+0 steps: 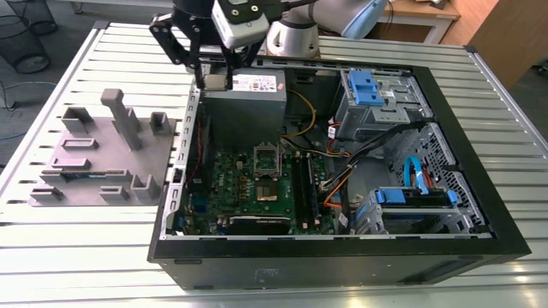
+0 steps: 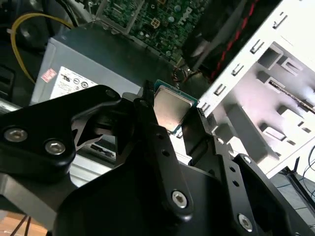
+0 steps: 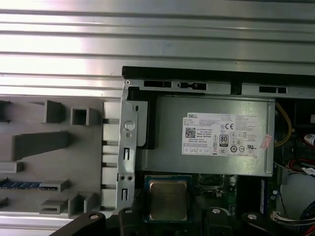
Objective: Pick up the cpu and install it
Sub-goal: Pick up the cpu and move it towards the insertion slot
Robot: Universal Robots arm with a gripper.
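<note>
The black two-fingered tool (image 2: 173, 112) is closed on opposite edges of the cpu (image 3: 168, 199), a small flat square silvery-grey chip, held in the air by the grey metal power-supply box (image 1: 248, 112) of the open black computer case (image 1: 495, 192). The pinch looks narrow, so the chip should travel level and square to the silver-framed socket (image 1: 267, 160).

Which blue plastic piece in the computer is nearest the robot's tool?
The blue piece at the far end of the case, level with the tool holding the cpu. The other blue piece, in the near corner, is farther.
</note>
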